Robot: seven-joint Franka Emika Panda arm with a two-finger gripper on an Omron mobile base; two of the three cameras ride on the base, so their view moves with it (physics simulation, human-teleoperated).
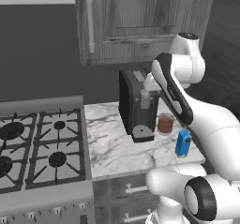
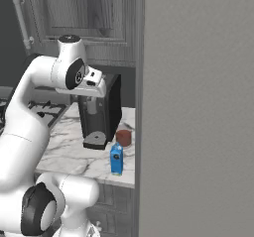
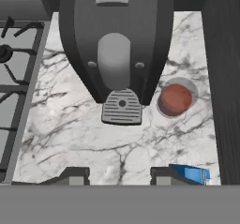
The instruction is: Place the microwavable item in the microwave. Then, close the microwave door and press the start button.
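Marble tabletop (image 1: pixel 112 148) carries all we see of the task: the reddish-brown cup (image 3: pixel 175 99) stands upright just beside the black coffee machine (image 1: pixel 136 103), on its right in the hand view, close to the machine's grey drip tray (image 3: pixel 122 108) but apart from it; we see the same cup in the left base view (image 1: pixel 165 123) and in the right base view (image 2: pixel 123 138); the blue bottle (image 1: pixel 183 142) stands nearer the tabletop's front edge, apart from the cup; our pincer (image 3: pixel 121 175) hangs above the tabletop, looking down on the machine, its two dark fingertips (image 3: pixel 75 175) spread with a bare gap between them and nothing pinched; the cup lies well ahead of the tips, untouched; a gas stove (image 1: pixel 37 145) adjoins the tabletop, and a grey wooden cabinet (image 1: pixel 140 17) hangs above the coffee machine.
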